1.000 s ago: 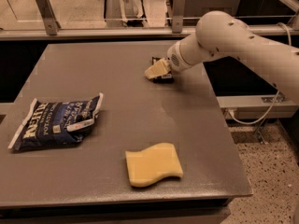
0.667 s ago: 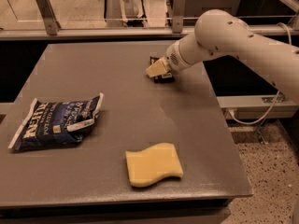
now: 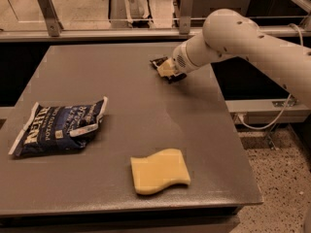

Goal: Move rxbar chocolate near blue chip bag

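The blue chip bag [image 3: 58, 126] lies flat at the left of the grey table [image 3: 121, 81], dark blue with white lettering. My gripper [image 3: 165, 68] is at the far right part of the table, low at the surface, on the end of the white arm [image 3: 243, 38] that reaches in from the right. The rxbar chocolate [image 3: 175, 76] shows only as a small black shape right at the gripper and is mostly hidden by it. The bar is far from the bag, about half a table width to its right and farther back.
A wavy-edged yellow sponge [image 3: 159, 171] lies near the table's front edge, right of the bag. A metal rail with posts [image 3: 47, 11] runs behind the table. The table's right edge [image 3: 233, 130] drops to a speckled floor with a cable.
The gripper has closed without moving from its place. The bag and the sponge have not moved.
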`<act>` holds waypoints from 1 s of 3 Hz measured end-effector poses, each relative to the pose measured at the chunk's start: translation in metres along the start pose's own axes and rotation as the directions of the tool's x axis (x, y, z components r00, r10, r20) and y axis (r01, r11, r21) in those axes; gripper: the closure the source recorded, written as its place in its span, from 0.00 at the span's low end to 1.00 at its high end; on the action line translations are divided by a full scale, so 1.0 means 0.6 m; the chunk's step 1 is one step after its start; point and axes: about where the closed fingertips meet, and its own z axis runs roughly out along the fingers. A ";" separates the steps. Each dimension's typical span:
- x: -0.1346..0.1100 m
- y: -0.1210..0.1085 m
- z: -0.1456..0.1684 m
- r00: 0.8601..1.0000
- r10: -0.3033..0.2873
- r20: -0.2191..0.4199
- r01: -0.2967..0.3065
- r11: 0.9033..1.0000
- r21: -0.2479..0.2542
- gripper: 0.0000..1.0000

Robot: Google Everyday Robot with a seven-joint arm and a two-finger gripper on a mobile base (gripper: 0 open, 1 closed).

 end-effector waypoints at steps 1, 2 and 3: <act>-0.001 0.000 -0.001 1.000 0.000 0.000 0.000 1.000 0.000 1.00; -0.043 0.020 -0.028 0.997 -0.056 0.058 0.059 0.997 -0.057 1.00; -0.112 0.055 -0.078 0.976 -0.125 0.176 0.155 0.973 -0.168 1.00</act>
